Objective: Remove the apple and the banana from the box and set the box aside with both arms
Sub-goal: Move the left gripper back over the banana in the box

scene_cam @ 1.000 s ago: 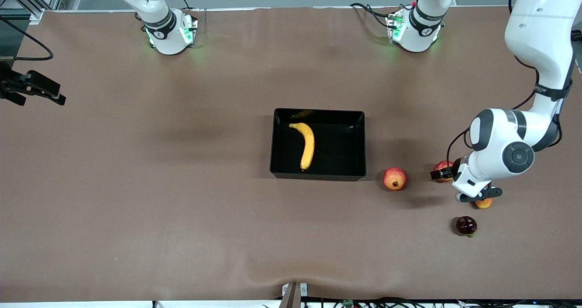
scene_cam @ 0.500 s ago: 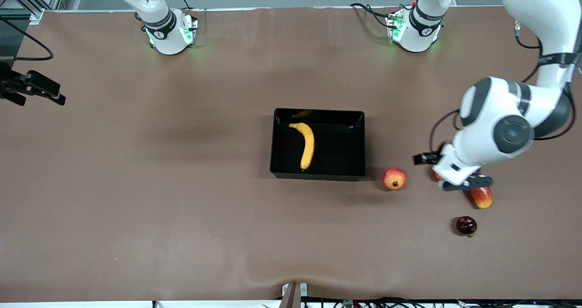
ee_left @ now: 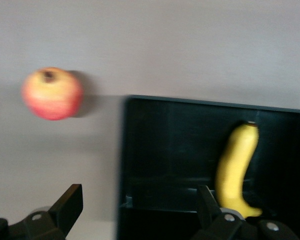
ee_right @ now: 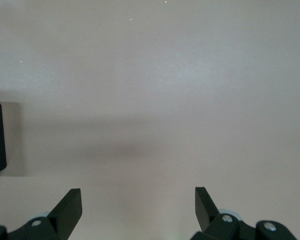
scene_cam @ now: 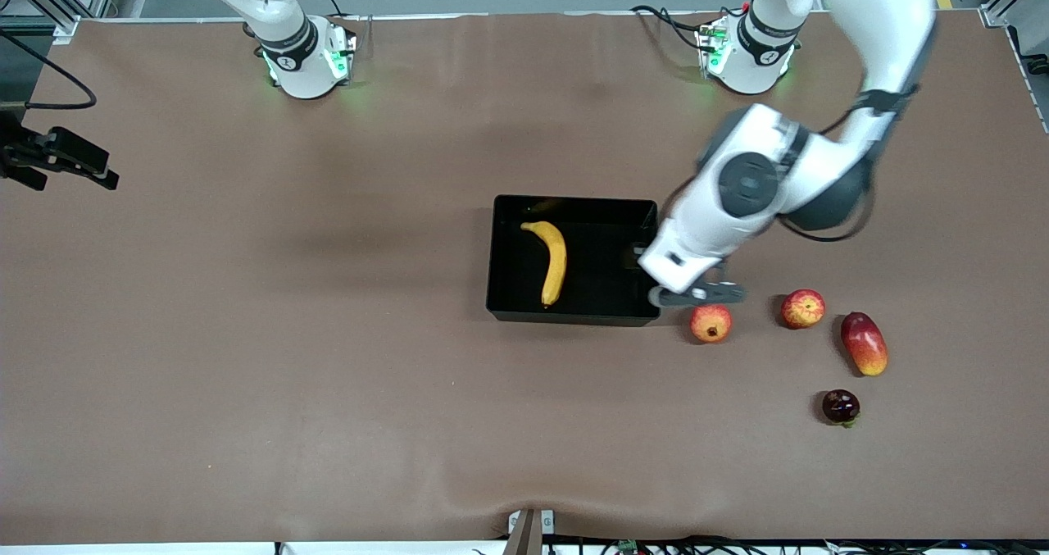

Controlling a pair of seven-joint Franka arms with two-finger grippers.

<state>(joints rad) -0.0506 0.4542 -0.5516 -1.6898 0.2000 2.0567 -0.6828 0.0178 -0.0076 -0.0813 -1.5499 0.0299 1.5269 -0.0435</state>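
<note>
The yellow banana (scene_cam: pixel 555 261) lies in the black box (scene_cam: pixel 623 211) at the table's middle; both also show in the left wrist view, banana (ee_left: pixel 236 170) and box (ee_left: pixel 165 140). The red apple (scene_cam: pixel 802 308) with yellow streaks sits on the table toward the left arm's end, apart from any gripper. My left gripper (scene_cam: pixel 656 272) is open and empty over the box's wall at the left arm's end (ee_left: pixel 140 202); one finger is over the table, the other over the box. My right gripper (ee_right: pixel 138 200) is open and empty over bare table, waiting at the right arm's end (scene_cam: pixel 98 174).
A round red-orange fruit with a dark crown (scene_cam: pixel 710 323) sits just outside the box's near corner, under my left hand (ee_left: pixel 52 93). A red-yellow mango (scene_cam: pixel 864 343) lies beside the apple. A small dark fruit (scene_cam: pixel 840 406) lies nearer the camera.
My left arm swung from over the apple and mango toward the box, its gripper open and empty. The apple stayed on the table. The right arm has not moved.
</note>
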